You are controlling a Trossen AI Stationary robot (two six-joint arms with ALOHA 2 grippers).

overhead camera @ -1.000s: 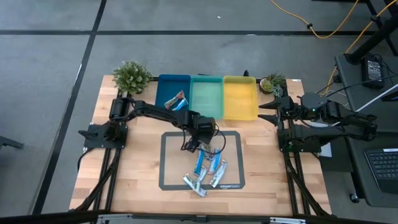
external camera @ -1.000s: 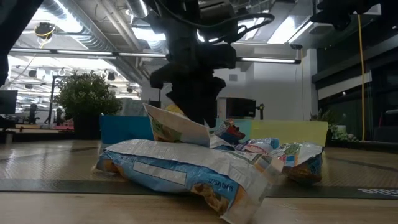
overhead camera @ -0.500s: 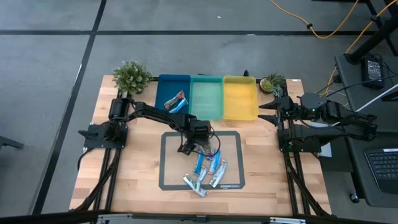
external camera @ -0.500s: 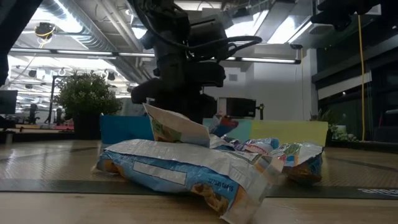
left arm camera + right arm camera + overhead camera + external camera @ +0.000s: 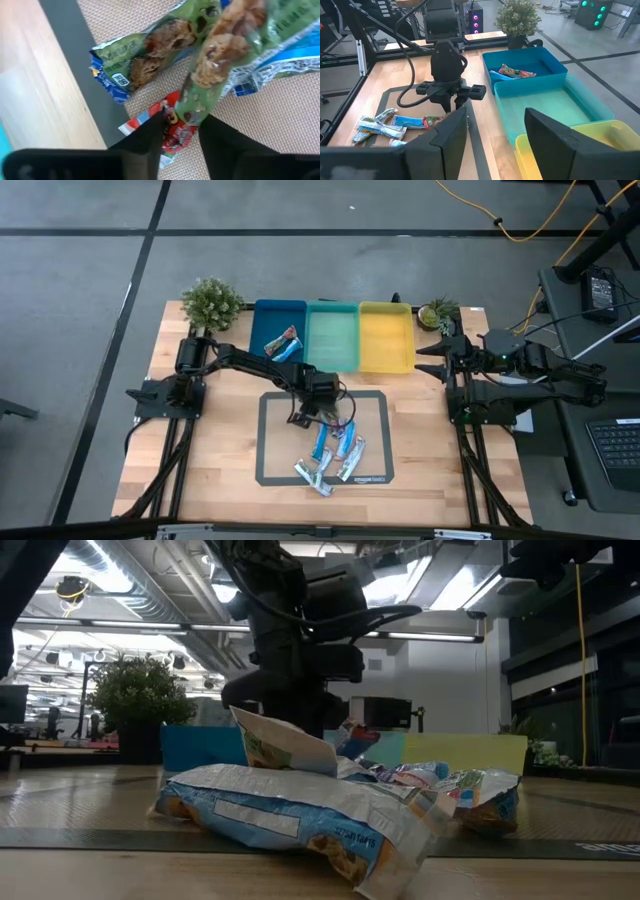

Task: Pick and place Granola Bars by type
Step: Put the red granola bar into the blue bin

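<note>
Several granola bars lie in a loose pile on the dark-edged mat. Some are blue-and-white, some green, and one is red. My left gripper stands over the pile's far end, pointing steeply down. Its fingers have closed on the red bar. In the low view the front bars hide its fingertips. My right gripper waits open, high above the table's right side. The blue bin holds a bar or two. My left gripper pinches the red bar's crinkled end between its two fingers, coming from above and slanting down. The bar lies on the mat. The end of a green bar lies over it, right at the fingertips; I cannot tell if the fingers touch it.
Three bins stand side by side along the far edge: blue, teal and yellow. A potted plant stands at the far left, and a smaller one at the far right. Bare wood flanks the mat.
My left gripper has sunk toward the mat at the far end of the pile and shifted slightly toward the table's left edge. It has then kept still. The bars lie as before.
</note>
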